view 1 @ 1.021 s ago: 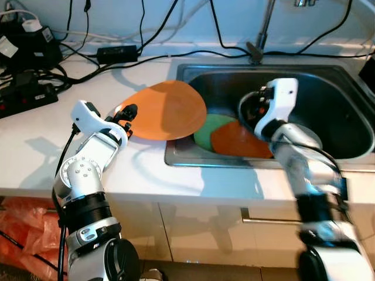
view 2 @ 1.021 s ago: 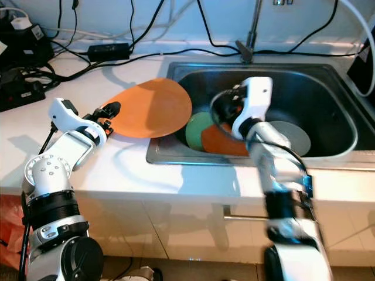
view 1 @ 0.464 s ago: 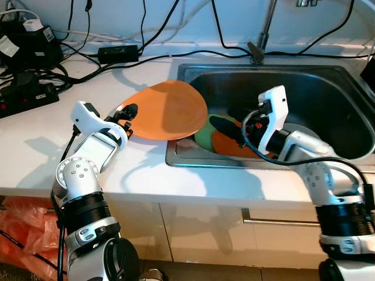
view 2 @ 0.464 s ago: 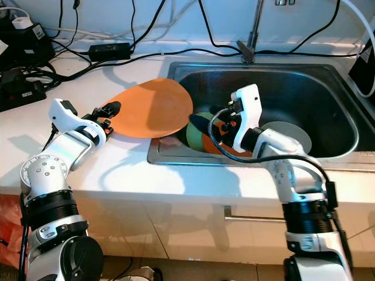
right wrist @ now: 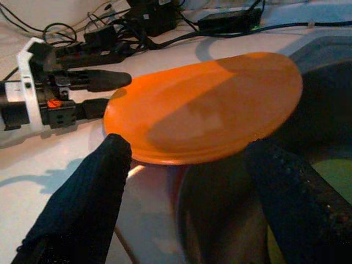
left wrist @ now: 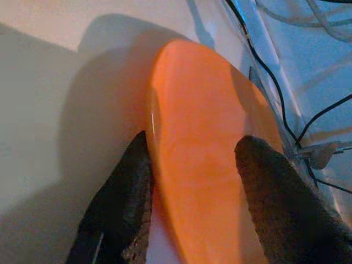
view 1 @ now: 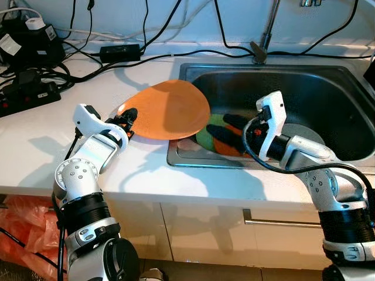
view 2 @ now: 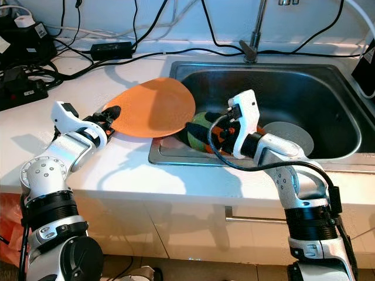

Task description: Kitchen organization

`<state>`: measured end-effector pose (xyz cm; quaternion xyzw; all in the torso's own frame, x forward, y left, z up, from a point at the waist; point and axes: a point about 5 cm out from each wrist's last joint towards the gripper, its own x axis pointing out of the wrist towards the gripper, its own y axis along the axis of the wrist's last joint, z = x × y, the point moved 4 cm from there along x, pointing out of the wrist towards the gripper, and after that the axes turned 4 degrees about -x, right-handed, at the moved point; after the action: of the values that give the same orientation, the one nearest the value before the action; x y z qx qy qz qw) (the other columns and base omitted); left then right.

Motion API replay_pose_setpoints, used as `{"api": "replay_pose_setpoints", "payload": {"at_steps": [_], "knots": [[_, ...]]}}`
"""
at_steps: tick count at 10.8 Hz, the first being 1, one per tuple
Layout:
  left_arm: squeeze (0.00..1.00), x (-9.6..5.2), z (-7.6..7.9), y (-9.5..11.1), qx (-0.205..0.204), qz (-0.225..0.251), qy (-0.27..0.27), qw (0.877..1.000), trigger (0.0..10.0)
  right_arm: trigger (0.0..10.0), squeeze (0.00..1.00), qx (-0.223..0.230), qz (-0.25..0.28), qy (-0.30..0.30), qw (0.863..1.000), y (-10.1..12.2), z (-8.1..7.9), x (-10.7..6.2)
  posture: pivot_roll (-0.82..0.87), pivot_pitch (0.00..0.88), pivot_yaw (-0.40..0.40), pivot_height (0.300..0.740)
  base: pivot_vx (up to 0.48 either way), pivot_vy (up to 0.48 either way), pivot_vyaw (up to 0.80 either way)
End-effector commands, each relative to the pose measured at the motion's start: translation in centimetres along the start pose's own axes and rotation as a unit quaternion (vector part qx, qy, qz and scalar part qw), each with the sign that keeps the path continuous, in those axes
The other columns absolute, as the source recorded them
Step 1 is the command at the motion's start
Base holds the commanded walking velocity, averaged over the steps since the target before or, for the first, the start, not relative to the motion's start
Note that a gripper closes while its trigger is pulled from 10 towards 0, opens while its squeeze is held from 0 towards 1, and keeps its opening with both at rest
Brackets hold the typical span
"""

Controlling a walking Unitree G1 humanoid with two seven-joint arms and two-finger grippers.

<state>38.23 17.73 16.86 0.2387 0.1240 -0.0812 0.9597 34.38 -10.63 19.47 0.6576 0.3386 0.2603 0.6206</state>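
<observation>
A large orange plate (view 1: 167,108) lies on the counter with its right side hanging over the sink's left rim. My left gripper (view 1: 127,119) is shut on the plate's left edge, one finger (left wrist: 118,203) under it and one above. My right gripper (view 1: 229,127) is above the sink (view 1: 328,88), open, with its fingers (right wrist: 93,192) spread wide and pointing at the orange plate's overhanging edge. Beneath it lie a green plate (view 1: 204,134) and a smaller orange plate (view 1: 235,150), partly hidden by the fingers.
A grey plate (view 1: 306,132) lies on the sink floor behind my right wrist. The faucet (view 1: 263,41) stands at the sink's back edge. Power strips (view 1: 29,93), an adapter and black cables crowd the back left of the white counter (view 1: 35,152).
My right arm's open fingers have swung left over the plates in the sink toward the large orange plate. The left gripper keeps its hold.
</observation>
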Motion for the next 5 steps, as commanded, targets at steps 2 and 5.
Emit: {"api": "replay_pose_setpoints", "payload": {"at_steps": [2, 5], "knots": [[0.00, 0.27, -0.75, -0.42, -0.025, -0.008, 0.015, 1.000, 0.0, 10.0, 0.00, -0.003, 0.002, 0.007, 1.000, 0.23, -0.39, 0.01, 0.12, 0.065, 0.056, 0.740, 0.000, 0.000, 0.00], [0.00, 0.15, -0.13, 0.01, -0.035, 0.004, -0.001, 0.999, 0.0, 10.0, 0.00, -0.004, 0.000, 0.002, 1.000, 0.14, -0.29, -0.08, 0.12, 0.064, 0.056, 0.740, 0.000, 0.000, 0.00]]}}
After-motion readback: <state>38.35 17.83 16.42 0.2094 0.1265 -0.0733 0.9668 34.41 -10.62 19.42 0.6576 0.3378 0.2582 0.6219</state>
